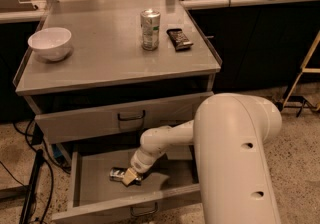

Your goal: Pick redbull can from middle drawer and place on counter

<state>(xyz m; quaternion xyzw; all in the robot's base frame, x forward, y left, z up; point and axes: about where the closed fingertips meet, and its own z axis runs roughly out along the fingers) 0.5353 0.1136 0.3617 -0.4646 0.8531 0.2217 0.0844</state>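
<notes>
Reaching into the one open middle drawer [95, 174] at the bottom centre of the frame, my gripper [131, 177] sits against the single redbull can [118, 173], which lies on its side on the drawer floor. Whether I have closed on it, I cannot tell. My one pale arm [235, 158] fills the lower right. Above, one taller drawer front [85, 122] is pushed in. On the counter [110, 60] stand three things: one white bowl [49, 43] at upper left, one wider can [150, 29] at top centre, and one dark packet [179, 38] just beside it.
</notes>
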